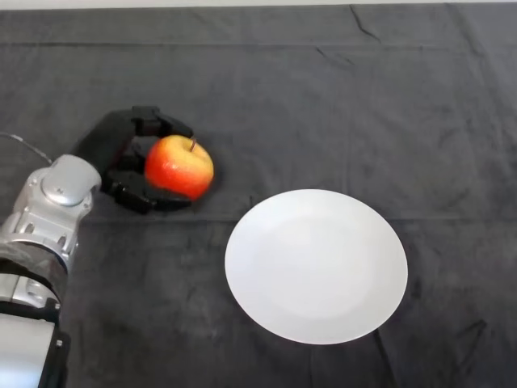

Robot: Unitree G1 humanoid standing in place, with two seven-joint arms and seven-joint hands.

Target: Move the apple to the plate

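The apple (179, 166), red with a yellow patch near the stem, was seen against the dark cloth-covered surface (339, 97) at centre-left of the head view, stem up. The left hand (121, 158) was wrapped around it from the robot's left: one of the black fingers (161, 124) curled over the far side of the fruit, and another part of the hand lay along its near lower edge, so the apple was enclosed and touched on both sides. The silver-grey arm (52, 206) entered from the lower left. Whether the apple was lifted or resting on the cloth could not be told. The white plate (315, 319) lay to the right and nearer the robot, apart from the apple with a strip of cloth between them; the plate held nothing
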